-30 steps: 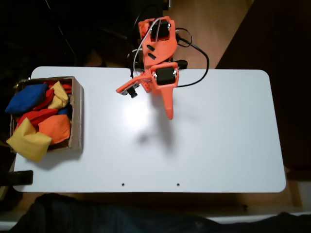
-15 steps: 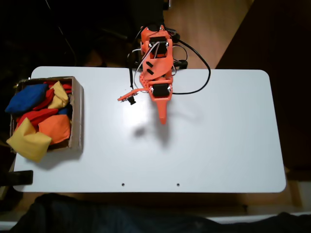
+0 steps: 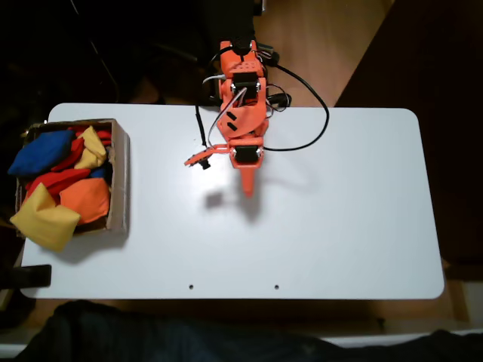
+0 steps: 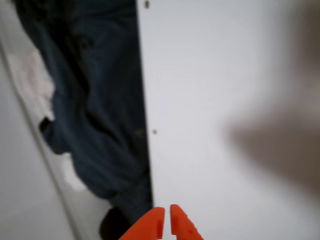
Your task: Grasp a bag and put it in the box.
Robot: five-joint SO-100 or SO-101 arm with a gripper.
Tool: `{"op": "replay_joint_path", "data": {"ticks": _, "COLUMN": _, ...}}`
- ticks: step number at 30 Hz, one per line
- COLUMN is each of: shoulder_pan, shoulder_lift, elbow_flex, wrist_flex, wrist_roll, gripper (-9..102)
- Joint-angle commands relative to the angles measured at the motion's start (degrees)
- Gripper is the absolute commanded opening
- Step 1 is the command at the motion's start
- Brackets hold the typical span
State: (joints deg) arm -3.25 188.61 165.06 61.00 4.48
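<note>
The brown cardboard box (image 3: 119,177) stands at the table's left end in the fixed view, full of blue, red, orange and yellow bean bags. The large yellow bag (image 3: 44,217) lies at the box's near left corner and hangs over its wall. My orange gripper (image 3: 247,188) hovers over the middle of the table near the far edge, well to the right of the box. In the wrist view the gripper (image 4: 166,210) has its tips almost together with nothing between them.
The white table (image 3: 339,219) is bare to the right of the box. A black cable (image 3: 313,124) loops beside the arm's base at the far edge. Dark cloth (image 4: 100,110) lies beyond the near table edge in the wrist view.
The arm has come down toward the table, and the gripper is now slightly closer to the near edge. The bags and box have not moved.
</note>
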Motion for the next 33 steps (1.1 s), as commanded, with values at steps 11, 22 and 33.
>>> {"op": "replay_joint_path", "data": {"ticks": 11, "shoulder_pan": 0.3, "shoulder_lift": 0.4, "elbow_flex": 4.7, "wrist_flex": 2.0, "wrist_roll": -5.9, "gripper": 0}}
{"op": "replay_joint_path", "data": {"ticks": 22, "shoulder_pan": 0.3, "shoulder_lift": 0.4, "elbow_flex": 5.4, "wrist_flex": 5.8, "wrist_roll": -6.2, "gripper": 0}}
{"op": "replay_joint_path", "data": {"ticks": 33, "shoulder_pan": -0.1, "shoulder_lift": 0.4, "elbow_flex": 3.0, "wrist_flex": 15.5, "wrist_roll": -5.0, "gripper": 0}}
